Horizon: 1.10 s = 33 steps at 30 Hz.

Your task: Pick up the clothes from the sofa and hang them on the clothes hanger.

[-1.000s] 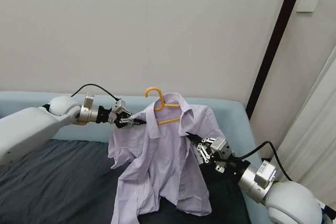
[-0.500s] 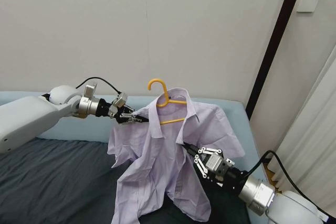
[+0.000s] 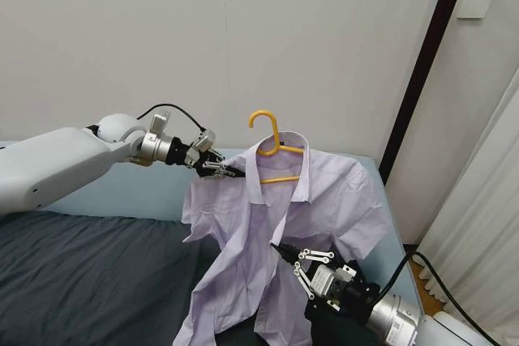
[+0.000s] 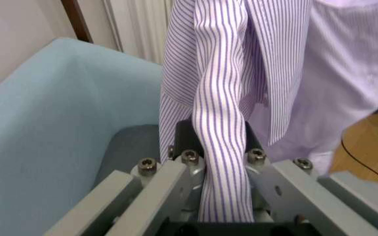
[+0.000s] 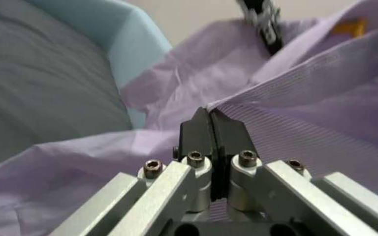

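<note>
- Your left arm came in from the left, over the sofa back, with the dark cushion below it.
- Your left gripper was clamped on the shirt at the shoulder, just beside the collar.
- In the left wrist view a striped fold of shirt ran between the pads, which were closed tight on it.
- The shirt was up in the air over the sofa's right end, draped on the yellow hanger. The hook pointed up, the collar sat around the hanger's neck and the front was open.
- The hem ran down to the frame's lower edge; you couldn't tell whether it touched the cushion.
- Your right gripper was low, right of centre, pinching the shirt's front edge.
- In the right wrist view the fingers were pressed together on the cloth.
- The dark door frame stood far right.
</note>
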{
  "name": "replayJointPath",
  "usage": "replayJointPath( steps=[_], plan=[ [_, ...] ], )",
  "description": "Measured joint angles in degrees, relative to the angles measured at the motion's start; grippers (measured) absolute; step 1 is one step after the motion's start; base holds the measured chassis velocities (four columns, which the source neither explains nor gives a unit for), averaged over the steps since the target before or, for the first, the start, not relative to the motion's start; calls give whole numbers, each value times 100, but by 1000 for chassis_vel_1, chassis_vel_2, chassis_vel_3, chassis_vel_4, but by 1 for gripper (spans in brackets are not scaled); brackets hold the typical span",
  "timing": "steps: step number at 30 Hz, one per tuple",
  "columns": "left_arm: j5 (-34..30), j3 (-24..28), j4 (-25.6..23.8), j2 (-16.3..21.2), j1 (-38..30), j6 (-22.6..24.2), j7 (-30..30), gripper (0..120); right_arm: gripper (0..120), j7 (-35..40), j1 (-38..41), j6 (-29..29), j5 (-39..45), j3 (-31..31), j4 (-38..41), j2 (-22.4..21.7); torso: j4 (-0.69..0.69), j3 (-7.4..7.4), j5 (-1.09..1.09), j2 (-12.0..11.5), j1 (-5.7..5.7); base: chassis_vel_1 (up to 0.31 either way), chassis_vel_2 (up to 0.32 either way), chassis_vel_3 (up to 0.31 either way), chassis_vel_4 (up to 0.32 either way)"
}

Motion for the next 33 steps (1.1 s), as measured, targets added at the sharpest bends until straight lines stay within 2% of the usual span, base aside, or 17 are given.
replayJointPath(
  steps=[4,6,8,11,12,13,16,17,20,22,23,26,28,33],
  plan=[
    [-6,16,11,6,-39,8,50,1,0,144,9,-87,6,-12,-212,73,0,0,0,0,0,0,0,0,0],
    [2,16,0,19,-39,9,61,1,10,364,20,-292,380,21,-188,103,-1,0,0,-1,0,0,0,0,0],
    [18,16,0,25,-35,9,61,1,14,477,12,-397,616,50,-105,99,0,0,1,0,0,0,0,0,0],
    [58,4,61,26,3,5,28,1,25,802,-172,-708,1185,180,369,13,0,0,-2,-1,0,0,0,0,0],
    [75,-9,109,15,7,-5,6,1,32,900,-300,-834,1292,244,563,-28,0,0,-3,-1,0,0,0,0,0],
    [75,-9,109,15,7,-5,6,1,32,900,-300,-834,1292,244,563,-28,0,0,-3,-1,0,0,0,0,0],
    [102,-30,276,-69,1,-28,-24,1,46,1089,-715,-1045,1225,477,932,-77,-1,0,-1,-1,0,0,0,0,0],
    [102,-30,276,-69,1,-28,-24,1,46,1089,-715,-1045,1225,477,932,-77,-1,0,-1,-1,0,0,0,0,0],
    [116,-58,426,-148,-7,-47,-39,1,59,1546,-983,-1467,1347,667,1177,7,-3,0,1,-1,0,0,0,0,0],
    [134,-60,429,-158,-6,-48,-45,1,68,1892,-939,-1728,1712,750,1296,86,-3,0,0,-1,0,0,0,0,0],
    [134,-60,429,-158,-6,-48,-45,1,68,1892,-939,-1728,1712,750,1296,86,-3,0,0,-1,0,0,0,0,0],
    [182,-5,273,-107,11,-49,-58,1,81,2504,-569,-2022,2682,865,1426,164,0,0,0,-1,0,0,0,0,0],
    [199,73,177,-90,25,-49,-96,1,89,2613,-356,-1950,2969,884,1353,151,1,0,-1,-1,0,0,0,0,0],
    [208,171,53,-170,91,-49,-175,1,100,2612,-129,-1788,3313,784,1104,211,0,0,0,-1,0,0,0,0,0]
  ],
)
